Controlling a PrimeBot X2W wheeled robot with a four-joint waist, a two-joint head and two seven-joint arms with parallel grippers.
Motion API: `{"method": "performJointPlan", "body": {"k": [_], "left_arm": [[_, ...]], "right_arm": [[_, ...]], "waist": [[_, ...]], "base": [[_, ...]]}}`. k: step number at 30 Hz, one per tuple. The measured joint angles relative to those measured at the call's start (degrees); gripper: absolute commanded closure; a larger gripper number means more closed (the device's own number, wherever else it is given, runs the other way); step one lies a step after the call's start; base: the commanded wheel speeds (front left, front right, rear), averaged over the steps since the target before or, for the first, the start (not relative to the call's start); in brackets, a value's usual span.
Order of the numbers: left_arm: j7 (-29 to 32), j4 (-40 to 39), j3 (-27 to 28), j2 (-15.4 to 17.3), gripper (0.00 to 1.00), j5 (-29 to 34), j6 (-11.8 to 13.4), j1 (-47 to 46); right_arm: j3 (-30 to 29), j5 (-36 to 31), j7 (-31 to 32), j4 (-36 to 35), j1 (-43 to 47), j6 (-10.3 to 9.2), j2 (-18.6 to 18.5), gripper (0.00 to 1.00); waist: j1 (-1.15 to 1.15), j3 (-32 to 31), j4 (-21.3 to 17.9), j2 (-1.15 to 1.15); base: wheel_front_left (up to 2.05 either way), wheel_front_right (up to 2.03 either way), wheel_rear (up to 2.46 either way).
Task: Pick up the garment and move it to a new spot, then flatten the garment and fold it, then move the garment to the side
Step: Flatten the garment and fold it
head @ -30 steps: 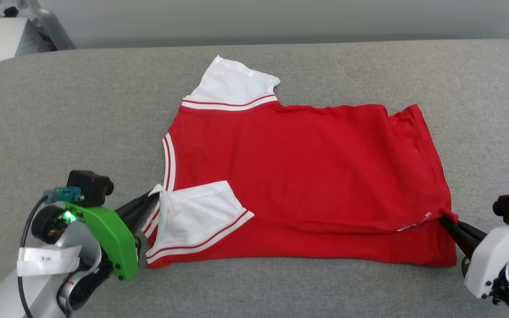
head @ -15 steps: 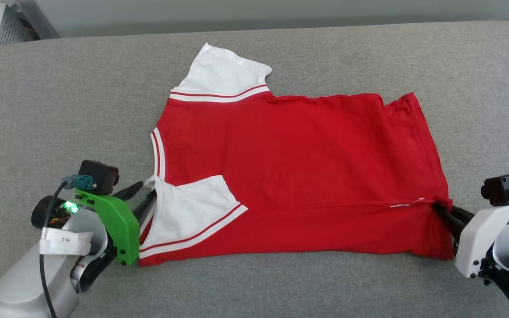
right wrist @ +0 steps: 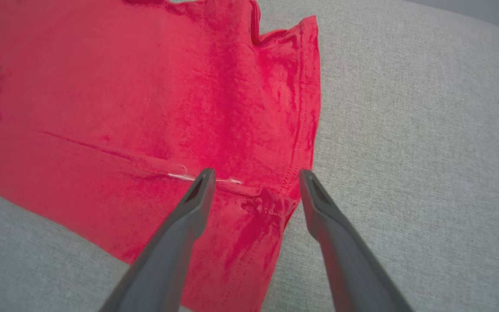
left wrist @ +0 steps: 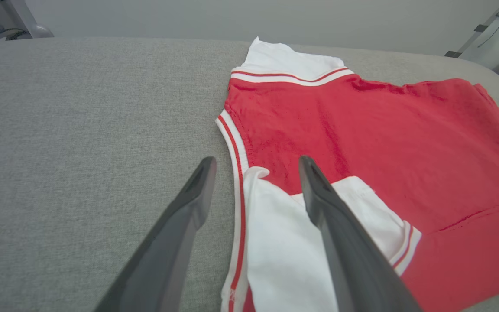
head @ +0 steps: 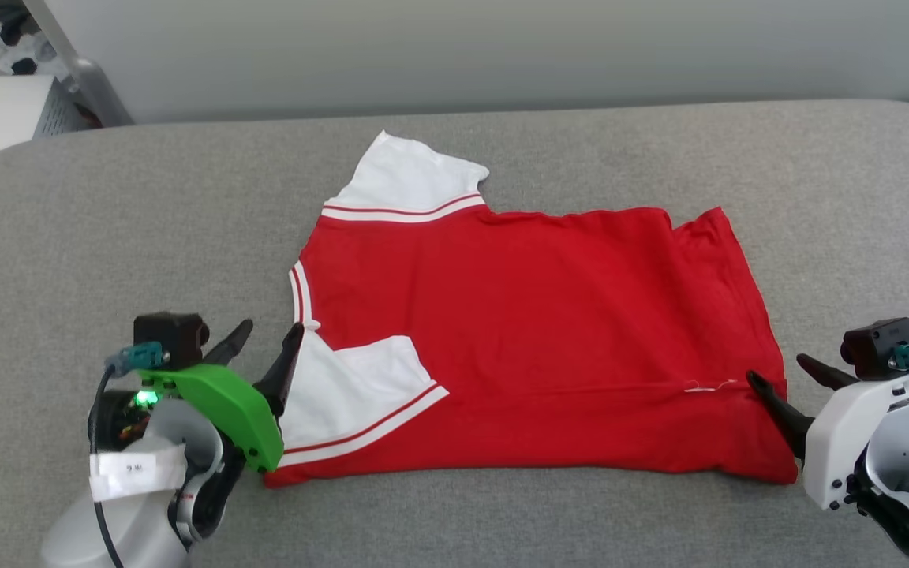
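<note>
Left hand (head: 272, 326) and right hand (head: 776, 368) gape empty at soft, folded red garment (head: 533, 315).

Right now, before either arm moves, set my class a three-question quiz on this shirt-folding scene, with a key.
1. True or false: the left gripper has its fingers clamped on the garment.
2. Which part lies folded over the red body beside that gripper? A) white sleeve B) hem C) collar
3. What state are the right gripper's fingers in?
Key: 1 false; 2 A; 3 open.
</note>
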Motion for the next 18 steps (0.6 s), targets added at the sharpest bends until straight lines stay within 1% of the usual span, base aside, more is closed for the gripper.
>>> {"method": "performJointPlan", "body": {"k": [4,6,10,13,15,18], "left_arm": [[0.03,-3.97,0.93,0.19,0.00,-2.59,3.01,5.37],[1.68,-6.37,0.84,0.81,0.00,-2.89,5.01,7.58],[7.59,-11.94,0.22,2.80,0.00,-4.39,9.71,11.84],[12.95,-15.97,-0.99,5.16,0.00,-4.75,13.06,14.38],[15.29,-18.51,-1.35,6.62,0.00,-4.94,15.30,15.53],[17.01,-20.78,-1.61,7.94,0.00,-4.98,17.81,16.25]], "right_arm": [[-2.50,-1.38,3.37,-3.25,2.93,0.00,1.26,0.00],[-5.00,-2.46,6.15,-4.44,4.97,0.00,2.23,0.00],[-8.82,-5.02,11.84,-8.77,9.55,0.00,4.60,0.00],[-11.44,-5.75,15.37,-12.54,12.84,0.00,7.11,0.00],[-13.14,-6.94,17.49,-14.70,14.58,0.00,8.32,0.00],[-14.80,-8.33,19.24,-17.60,15.91,-0.01,9.60,0.00]], "waist": [[0.00,-2.38,-0.21,0.00],[0.00,-3.33,-0.34,0.00],[0.00,-4.52,-0.70,0.00],[0.00,-4.44,-0.91,0.00],[0.00,-4.07,-0.99,0.00],[0.00,-3.28,-1.20,0.00]], "base": [[0.00,0.00,0.00],[0.00,0.00,0.00],[0.00,0.00,0.00],[0.00,0.00,0.00],[0.00,0.00,0.00],[0.00,0.00,0.00]]}}
